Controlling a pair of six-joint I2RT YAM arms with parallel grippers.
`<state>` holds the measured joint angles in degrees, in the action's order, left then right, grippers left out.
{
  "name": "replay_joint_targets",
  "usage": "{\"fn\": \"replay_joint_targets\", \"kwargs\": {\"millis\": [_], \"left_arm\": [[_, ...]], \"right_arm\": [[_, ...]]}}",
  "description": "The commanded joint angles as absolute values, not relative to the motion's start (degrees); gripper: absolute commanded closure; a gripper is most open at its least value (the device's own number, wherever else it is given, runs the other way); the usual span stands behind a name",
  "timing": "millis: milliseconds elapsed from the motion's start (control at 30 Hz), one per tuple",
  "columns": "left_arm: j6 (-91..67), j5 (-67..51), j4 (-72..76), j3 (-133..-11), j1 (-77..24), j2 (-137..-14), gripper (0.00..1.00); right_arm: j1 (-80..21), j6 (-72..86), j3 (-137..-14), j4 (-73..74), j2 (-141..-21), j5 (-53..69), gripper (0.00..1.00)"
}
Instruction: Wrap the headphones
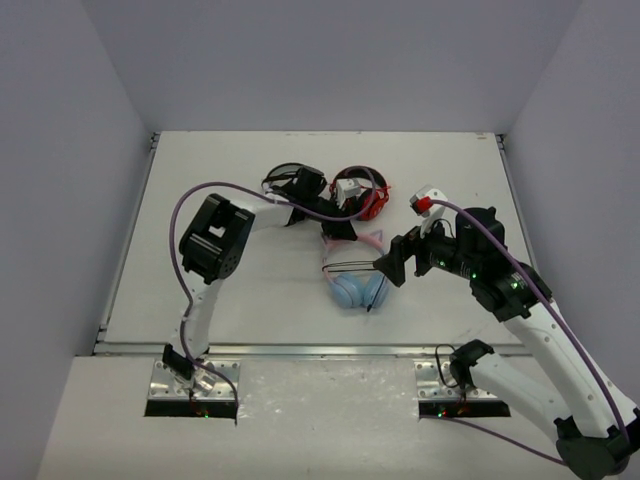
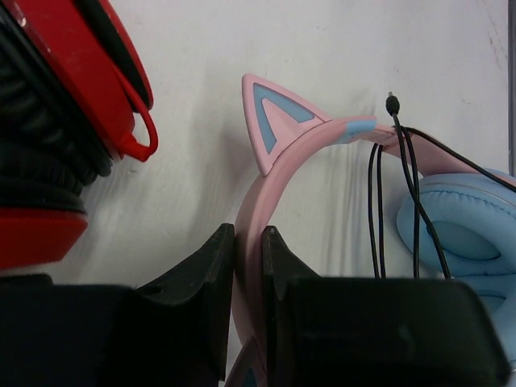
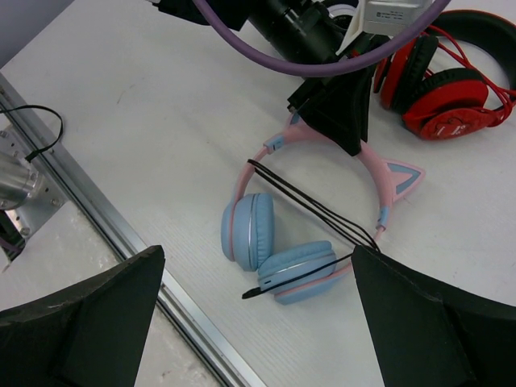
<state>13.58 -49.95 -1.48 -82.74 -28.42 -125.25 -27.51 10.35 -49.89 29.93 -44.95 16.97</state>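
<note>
Pink headphones (image 3: 266, 234) with light blue cups, black cable (image 3: 310, 208).

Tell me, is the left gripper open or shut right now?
Shut: the left gripper clamps the headphones by their pink headband.

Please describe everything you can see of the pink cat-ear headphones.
The headphones lie flat on the white table. Pink headband, two cat ears with blue insides, light blue cups folded inward. A thin black cable crosses the band in several strands, plug end free. The left hand is shut on the band between the ears.
</note>
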Motion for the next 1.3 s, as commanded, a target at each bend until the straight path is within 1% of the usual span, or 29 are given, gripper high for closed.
{"fn": "replay_joint_targets", "kwargs": {"millis": [0, 67, 300, 333, 433, 567, 633, 767, 900, 933, 967, 1000, 1100, 1167, 1200, 1233, 1267], "left_arm": [[11.5, -56.4, 0.1, -87.8, -29.6, -127.3, 0.93], [11.7, -57.3, 0.1, -89.1, -30.3, -128.5, 0.91], [11.3, -56.5, 0.1, -87.6, -31.6, -129.3, 0.84], [11.3, -56.5, -1.9, -87.6, -31.6, -129.4, 0.82], [11.6, -56.2, -2.8, -86.8, -31.6, -128.0, 0.72], [10.5, -55.3, -2.4, -85.5, -31.6, -125.2, 0.67], [9.6, -54.5, -2.5, -85.5, -31.6, -124.2, 0.63], [6.9, -54.1, -2.5, -84.8, -31.7, -121.5, 0.62], [1.2, -50.5, 5.5, -80.5, -32.0, -114.9, 0.62], [0.5, -50.3, 6.5, -80.0, -32.0, -112.6, 0.60], [-1.6, -48.6, 7.2, -79.2, -32.0, -111.5, 0.28], [-1.9, -47.6, 7.0, -79.0, -32.0, -110.3, 0.00], [-3.0, -42.2, 7.0, -77.0, -32.3, -103.9, 0.00], [-3.6, -33.2, 3.5, -75.9, -32.4, -100.9, 0.00], [-4.5, -27.9, 2.6, -74.5, -32.4, -96.4, 0.00], [-7.2, -16.6, 2.7, -72.4, -32.4, -93.2, 0.00], [-8.9, -10.8, 3.9, -69.6, -32.3, -89.8, 0.00]], "right_arm": [[-27.5, 11.2, -49.8, 28.9, -44.7, 17.2, 0.01], [-27.5, 11.2, -49.5, 28.7, -44.8, 17.3, 0.01], [-27.6, 11.2, -49.0, 28.1, -44.8, 17.5, 0.01], [-27.5, 11.2, -48.9, 28.0, -44.7, 17.6, 0.01], [-27.5, 11.2, -48.7, 27.9, -44.7, 17.8, 0.01], [-27.5, 11.1, -48.8, 27.9, -44.6, 17.8, 0.01], [-27.5, 11.1, -48.8, 27.7, -44.7, 17.8, 0.01], [-27.5, 11.0, -48.8, 27.8, -44.7, 17.7, 0.01], [-27.5, 10.7, -48.8, 27.6, -44.9, 17.2, 0.01], [-27.5, 10.7, -48.8, 27.5, -45.0, 17.3, 0.01], [-27.5, 10.8, -48.9, 27.6, -45.4, 17.3, 0.01], [-27.5, 10.7, -48.9, 27.6, -45.4, 17.1, 0.01], [-27.5, 10.8, -48.4, 27.2, -44.8, 16.0, 0.01], [-27.5, 11.0, -48.3, 27.3, -44.0, 14.4, 0.01], [-27.5, 11.2, -48.3, 27.3, -43.7, 12.8, 0.01], [-27.5, 11.3, -48.1, 27.5, -43.4, 11.7, 0.01], [-27.5, 12.1, -47.9, 28.0, -42.9, 10.2, 0.01]]}}
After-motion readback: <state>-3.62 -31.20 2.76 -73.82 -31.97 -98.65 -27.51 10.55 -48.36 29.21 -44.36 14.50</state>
